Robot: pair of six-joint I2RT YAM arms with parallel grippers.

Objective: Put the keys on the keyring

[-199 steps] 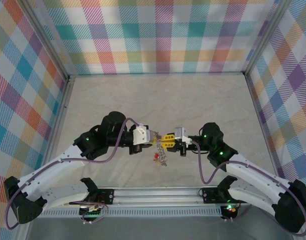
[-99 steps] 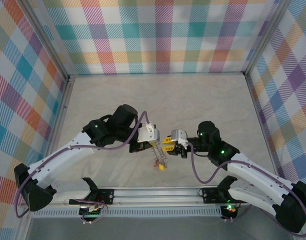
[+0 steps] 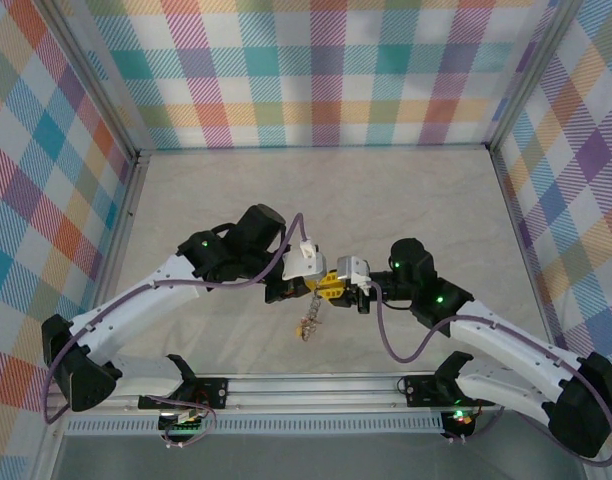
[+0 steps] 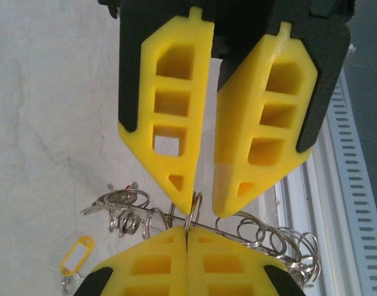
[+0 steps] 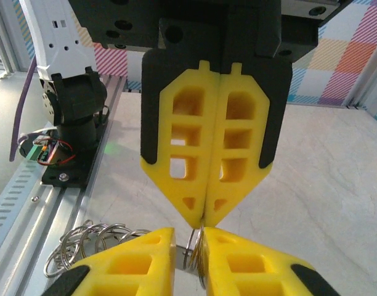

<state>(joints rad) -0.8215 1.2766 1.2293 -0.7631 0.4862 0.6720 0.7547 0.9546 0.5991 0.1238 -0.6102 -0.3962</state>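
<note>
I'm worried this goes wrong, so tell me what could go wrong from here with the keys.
1. The left gripper and right gripper meet tip to tip on one small ring. A slight misalignment could knock the fingers together or pop the ring free.
2. The rest of the bunch dangles below them, so a lost pinch would likely drop it on the table.
3. The loose rings crowd the pinch point and may snag.

Left arm: reaching in from left base, elbow raised, wrist angled toward table centre. Left gripper (image 3: 317, 287): yellow fingers (image 5: 204, 179) pressed fully together. Right arm: mirrored from right base. Right gripper (image 3: 334, 289): tip to tip with left, fingers (image 4: 176, 129) narrowly parted.
</note>
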